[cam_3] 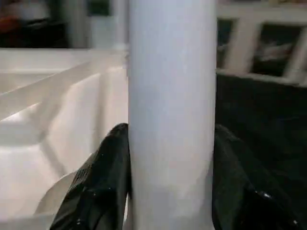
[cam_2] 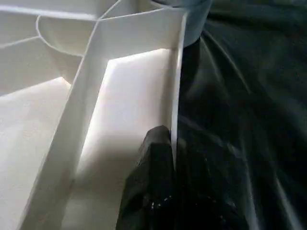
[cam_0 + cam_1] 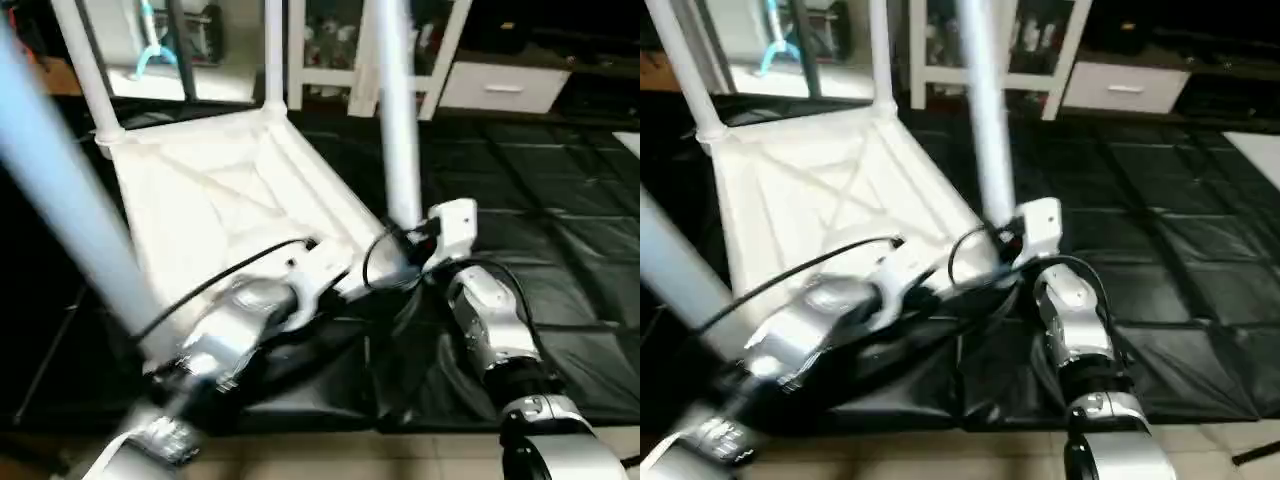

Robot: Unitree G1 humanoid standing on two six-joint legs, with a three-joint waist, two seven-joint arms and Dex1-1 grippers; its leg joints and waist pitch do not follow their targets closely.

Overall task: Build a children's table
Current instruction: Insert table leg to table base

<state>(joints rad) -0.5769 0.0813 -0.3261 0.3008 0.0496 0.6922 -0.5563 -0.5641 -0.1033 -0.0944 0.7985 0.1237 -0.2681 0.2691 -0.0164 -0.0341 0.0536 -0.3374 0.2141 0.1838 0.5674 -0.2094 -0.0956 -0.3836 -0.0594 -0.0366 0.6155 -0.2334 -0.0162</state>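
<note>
Leg-fitting looks nearly finished: white square plastic tabletop (image 3: 230,200) lies ribs-up, centre-left, on black mat (image 3: 560,250). Right gripper (image 1: 168,182) clasps a white tapered tube leg (image 3: 398,120); left gripper (image 2: 160,158) pinches the tabletop's rim. Next, let go of the rim.

Table top (image 3: 215,215) lies upside down on black floor mat (image 3: 560,250), four legs (image 3: 398,110) standing up as posts around it. Ribbed underside open between them. Mat to right clear (widest free lane). White cabinet (image 3: 330,75) closes off far side.
</note>
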